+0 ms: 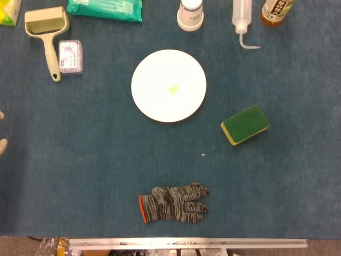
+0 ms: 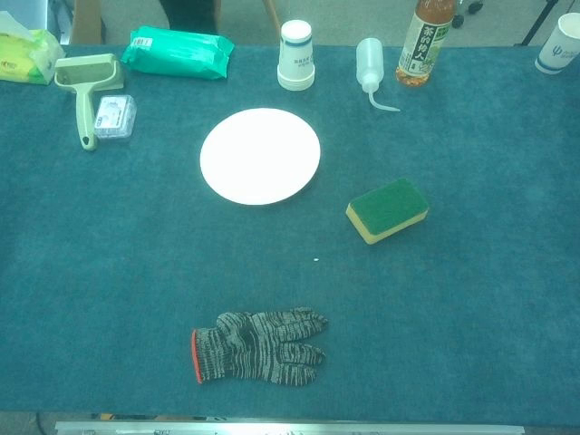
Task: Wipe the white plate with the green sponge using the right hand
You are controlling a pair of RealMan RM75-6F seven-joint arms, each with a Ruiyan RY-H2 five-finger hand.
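Observation:
The round white plate [image 1: 168, 85] [image 2: 260, 156] lies flat on the blue cloth, with a small yellowish smear [image 1: 173, 89] near its middle. To its lower right, apart from it, the green sponge [image 1: 245, 124] [image 2: 388, 209] rests green side up with its yellow layer showing along the edge. Nothing touches either of them. My right hand appears in neither view. Two pale fingertips [image 1: 2, 144] of what seems to be my left hand poke in at the far left edge of the head view. Too little of that hand shows to tell how it stands.
A grey knitted glove [image 1: 173, 204] lies near the front edge. Along the back stand a lint roller [image 1: 49, 32], a small plastic box [image 1: 70, 56], a green wipes pack [image 1: 105, 9], a white cup [image 1: 190, 15], a squeeze bottle [image 1: 242, 21] and a tea bottle [image 2: 423, 41].

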